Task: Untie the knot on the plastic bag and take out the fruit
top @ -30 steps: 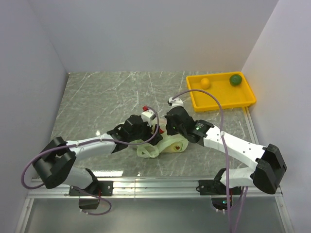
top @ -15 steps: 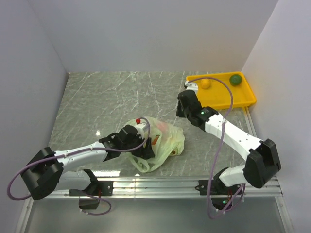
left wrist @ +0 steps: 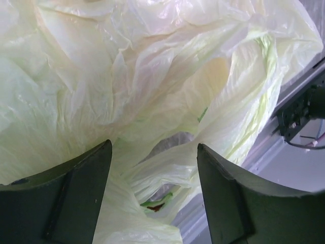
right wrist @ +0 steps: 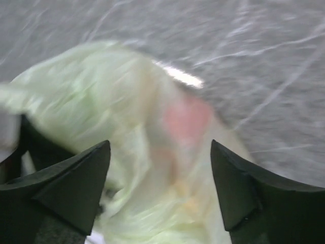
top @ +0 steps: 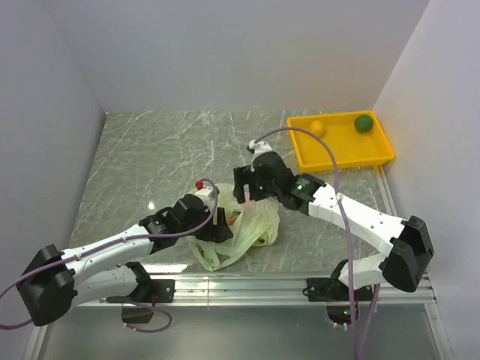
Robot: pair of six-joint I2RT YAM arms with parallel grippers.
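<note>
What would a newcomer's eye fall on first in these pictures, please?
The crumpled pale green plastic bag near the front middle of the table stands out first, something reddish showing through it. Both arms meet at it, the left end effector open at its folds and the right end effector open above it. A bright yellow tray sits far right, holding an orange fruit and a dark green fruit.

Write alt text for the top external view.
A pale green plastic bag lies on a marble table, the left end effector at its left side, the right end effector at its far edge. A yellow tray beyond holds two round fruits.
</note>
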